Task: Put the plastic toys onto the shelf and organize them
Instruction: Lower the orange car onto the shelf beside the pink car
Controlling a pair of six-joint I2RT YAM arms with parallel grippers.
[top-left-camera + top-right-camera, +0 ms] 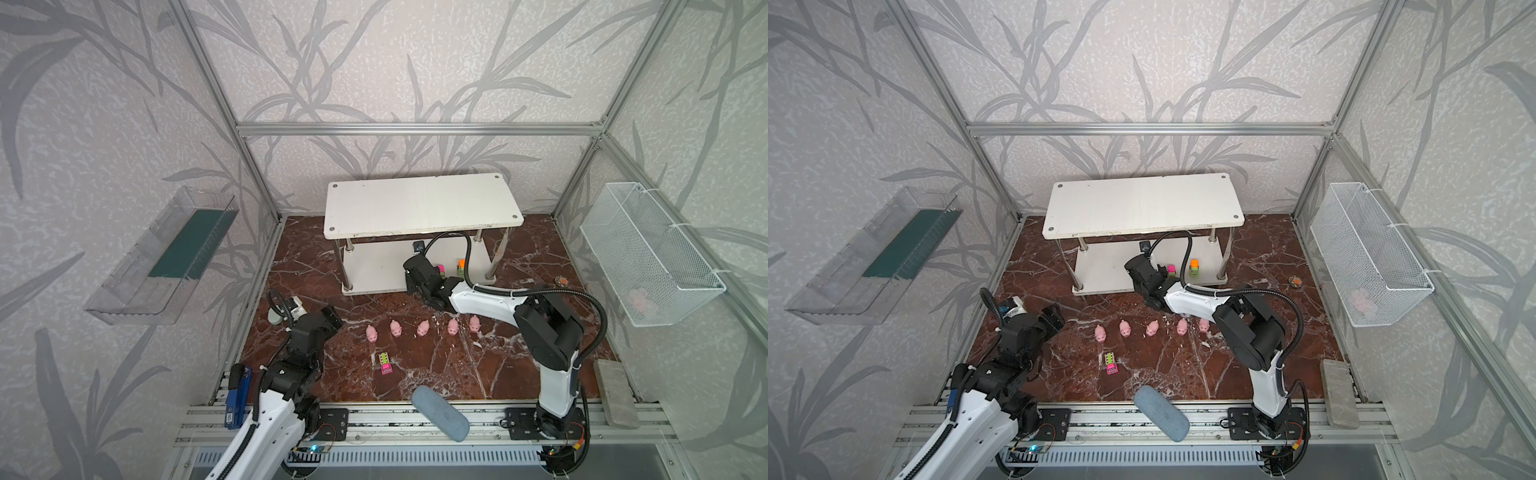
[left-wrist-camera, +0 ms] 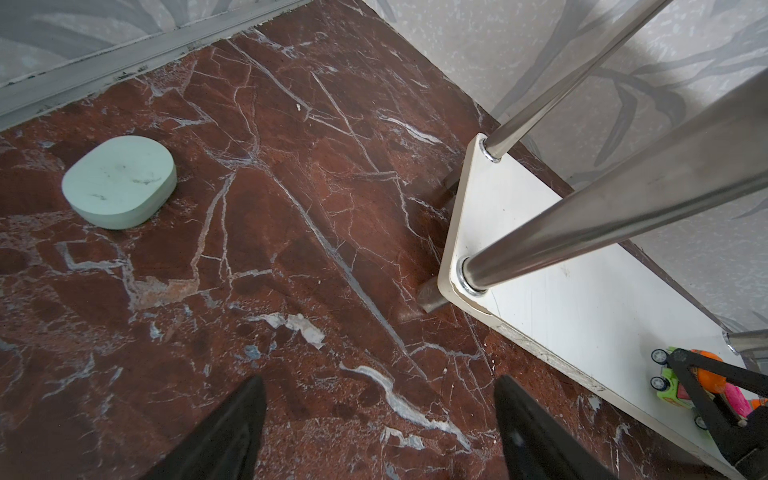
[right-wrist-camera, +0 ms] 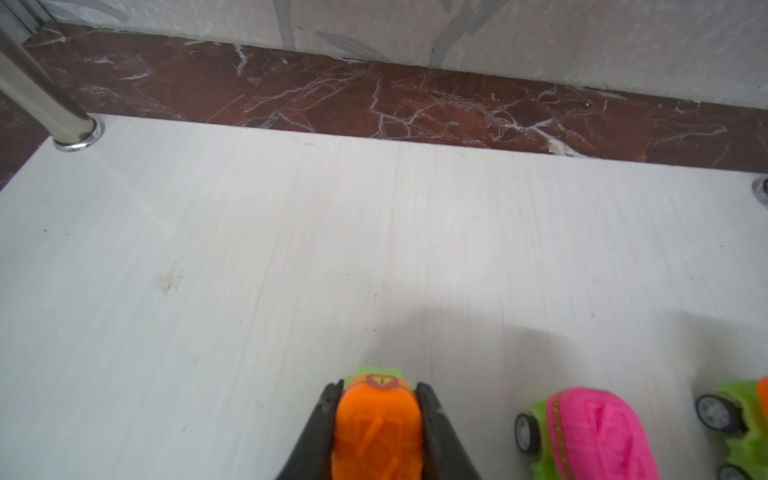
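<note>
Small triangle sticker (image 3: 379,380) on orange-topped truck (image 3: 376,432)

Blue-grey oval pad (image 1: 441,412) at front edge, pale-green oval obj (image 2: 119,182) on marble floor (image 2: 291,208), wire basket (image 1: 648,253) on rt wall.

Top views: both sit high at the front, tilted down and back, taking in the whole floor (image 1: 436,365) and the shelf (image 1: 419,203) by the far wall; near-identical frames, slight sideways offset; left wrist: near the floor, angled down toward the shelf's left end; right wrist: very close, low over the lower board (image 3: 291,249), facing the back wall, orange truck (image 3: 376,428) at the lens; both wrist views share that board (image 2: 561,299).
</note>
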